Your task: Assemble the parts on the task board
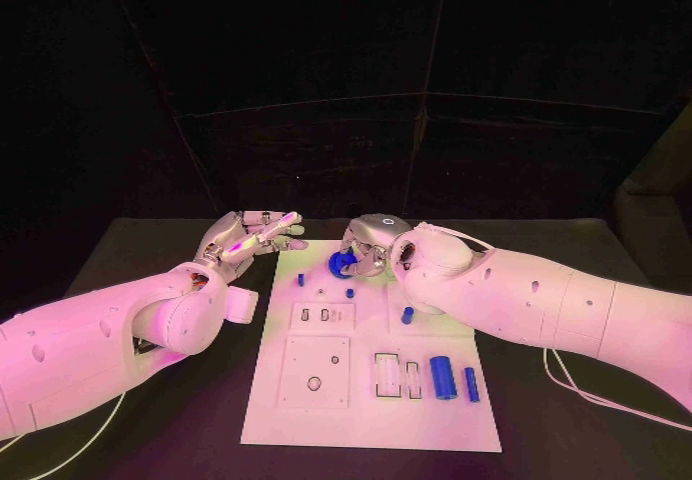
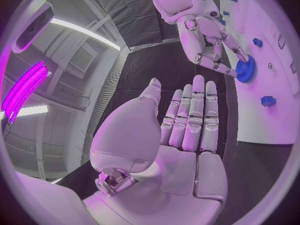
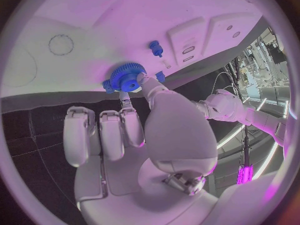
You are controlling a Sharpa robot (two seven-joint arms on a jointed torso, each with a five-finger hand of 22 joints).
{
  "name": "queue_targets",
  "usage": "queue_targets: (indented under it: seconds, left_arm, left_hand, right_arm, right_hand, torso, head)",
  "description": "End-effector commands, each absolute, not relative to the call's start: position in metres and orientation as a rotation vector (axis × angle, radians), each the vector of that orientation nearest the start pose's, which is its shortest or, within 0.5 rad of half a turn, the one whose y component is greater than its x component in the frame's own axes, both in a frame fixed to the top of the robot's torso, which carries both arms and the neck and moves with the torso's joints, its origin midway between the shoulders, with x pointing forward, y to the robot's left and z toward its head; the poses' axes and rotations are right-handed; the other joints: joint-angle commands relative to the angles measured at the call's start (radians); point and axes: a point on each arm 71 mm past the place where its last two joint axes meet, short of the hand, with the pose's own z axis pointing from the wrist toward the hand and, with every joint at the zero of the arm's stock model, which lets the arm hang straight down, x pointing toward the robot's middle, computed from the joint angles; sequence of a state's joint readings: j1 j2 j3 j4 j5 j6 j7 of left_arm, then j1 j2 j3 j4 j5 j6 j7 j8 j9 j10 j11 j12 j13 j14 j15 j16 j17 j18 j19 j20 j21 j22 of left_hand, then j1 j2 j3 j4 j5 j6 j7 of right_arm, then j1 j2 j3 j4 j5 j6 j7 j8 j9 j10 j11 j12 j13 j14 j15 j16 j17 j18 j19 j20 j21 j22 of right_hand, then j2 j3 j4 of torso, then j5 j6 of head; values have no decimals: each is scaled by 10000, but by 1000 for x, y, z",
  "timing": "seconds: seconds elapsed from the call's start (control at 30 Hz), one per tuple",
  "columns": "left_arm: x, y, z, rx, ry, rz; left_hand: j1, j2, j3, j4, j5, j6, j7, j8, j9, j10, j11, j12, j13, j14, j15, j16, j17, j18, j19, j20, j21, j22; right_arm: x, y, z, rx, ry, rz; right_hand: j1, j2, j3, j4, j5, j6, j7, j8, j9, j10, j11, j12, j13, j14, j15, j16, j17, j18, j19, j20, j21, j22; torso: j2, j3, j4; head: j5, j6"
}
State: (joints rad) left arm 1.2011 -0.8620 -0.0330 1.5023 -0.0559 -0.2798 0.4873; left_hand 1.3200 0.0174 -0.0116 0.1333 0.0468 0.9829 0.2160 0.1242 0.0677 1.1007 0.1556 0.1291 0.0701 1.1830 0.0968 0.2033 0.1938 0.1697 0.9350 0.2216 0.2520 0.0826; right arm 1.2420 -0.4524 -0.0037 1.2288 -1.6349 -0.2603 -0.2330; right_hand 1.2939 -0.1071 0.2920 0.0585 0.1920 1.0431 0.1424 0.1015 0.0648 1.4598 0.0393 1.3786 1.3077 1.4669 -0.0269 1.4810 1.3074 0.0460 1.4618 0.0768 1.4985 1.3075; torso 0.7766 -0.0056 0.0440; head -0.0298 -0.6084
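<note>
Overhead, the right hand (image 1: 378, 245) pinches the blue gear (image 1: 343, 263) at the task board (image 1: 372, 420) far end; seat it squarely, pressing straight down. Left wrist: left hand (image 2: 187, 130) flat, fingers together, empty. Right wrist: fingertips (image 3: 142, 78) grip the toothed, round gear.

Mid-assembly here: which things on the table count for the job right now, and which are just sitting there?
In play: task board; blue gear, touched by the right hand; small blue pegs; blue cylinders.

Idle: left hand, held open off the board's edge, holding nothing; cable under the right arm.
</note>
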Motion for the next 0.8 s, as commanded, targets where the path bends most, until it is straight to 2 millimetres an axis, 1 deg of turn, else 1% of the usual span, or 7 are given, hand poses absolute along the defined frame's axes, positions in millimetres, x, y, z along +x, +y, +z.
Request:
queue_targets:
  seconds: [0.03, 0.1, 0.13, 0.23, 0.43, 0.6, 0.8]
  left_arm:
    - [494, 224, -167, -9877, 13333, -16008]
    - [494, 224, -167, -9879, 13332, -16003]
    - [494, 224, -167, -9880, 13331, -16001]
    - [494, 224, -167, -9882, 13330, -15995]
    - [494, 225, -167, -9887, 13327, -15978]
    - [494, 225, -167, -9890, 13324, -15967]
    - [494, 225, -167, -9891, 13323, -15965]
  left_hand:
    - [83, 70, 4, -65, 20, 70, -25, -73, -6, 70, -27, -76, -6, -11, 55, -46, 22, 152, 53, -9, -68, -19]
    - [83, 70, 4, -65, 20, 70, -25, -73, -6, 70, -27, -76, -6, -11, 55, -46, 22, 152, 53, -9, -68, -19]
    - [83, 70, 4, -65, 20, 70, -25, -73, -6, 70, -27, -76, -6, -11, 55, -46, 22, 152, 53, -9, -68, -19]
    - [90, 78, 6, -72, 20, 71, -25, -77, -7, 72, -27, -81, -7, -10, 56, -51, 25, 152, 55, -9, -71, -22]
    - [89, 76, 3, -75, 19, 70, -24, -79, -7, 71, -26, -84, -7, -10, 56, -54, 26, 152, 55, -9, -73, -24]
    - [89, 76, 3, -75, 19, 70, -24, -79, -7, 71, -26, -84, -7, -10, 56, -54, 26, 152, 55, -9, -73, -24]
    - [89, 76, 3, -75, 19, 70, -24, -79, -7, 71, -26, -84, -7, -10, 56, -54, 26, 152, 55, -9, -73, -24]
  right_arm:
    - [537, -80, -165, -3159, 15928, 5382]
    - [537, -81, -165, -3123, 15903, 5354]
    - [537, -81, -165, -3102, 15898, 5334]
    - [538, -82, -166, -3060, 15905, 5278]
    - [538, -84, -165, -2994, 15839, 5270]
    - [538, -85, -166, -2970, 16043, 5310]
    - [537, -89, -164, -2660, 15825, 5483]
  right_hand:
    - [-174, -54, -58, 94, -391, -166, -39, -139, 8, -40, 111, -80, 804, 614, 32, 6, 283, -44, -8, 80, 26, 763]
    - [-398, -110, -232, 249, -1203, -419, 15, -309, -1, -60, 169, -118, 783, 614, 84, 10, 293, -42, -15, 125, 21, 754]
    - [-537, -163, -363, 349, -1369, -523, 43, -365, -4, -68, 191, -132, 776, 615, 106, 14, 302, -41, -18, 144, 18, 750]
    - [-958, -271, -993, 741, -1360, -1006, 155, -400, -12, -128, 307, -217, 723, 627, 197, 50, 390, -43, -19, 231, 17, 753]
    - [-1164, -118, -2310, 1490, -920, -1487, 297, -394, 4, -195, 447, -274, 713, 640, 327, 110, 521, -49, 3, 366, 32, 798]
    - [-1221, 233, -3073, 2049, -604, -1258, 263, -333, 46, -152, 427, -196, 801, 655, 329, 158, 622, -57, 30, 382, 56, 852]
    - [-1214, 525, -3404, 2257, -236, -1041, 207, -311, 51, -94, 378, -114, 885, 668, 286, 189, 694, -68, 59, 349, 79, 905]
  torso:
    - [-2, -3, 2]
    - [-2, -3, 2]
    - [-1, -2, 1]
    - [-2, 0, 0]
    - [1, 4, -2]
    - [0, 3, -7]
    - [-4, 5, 8]
  head:
    - [-6, -3]
    - [-6, -3]
    - [-1, -5]
    - [-1, 0]
    - [-6, 20]
    - [-6, 20]
    - [-20, 25]
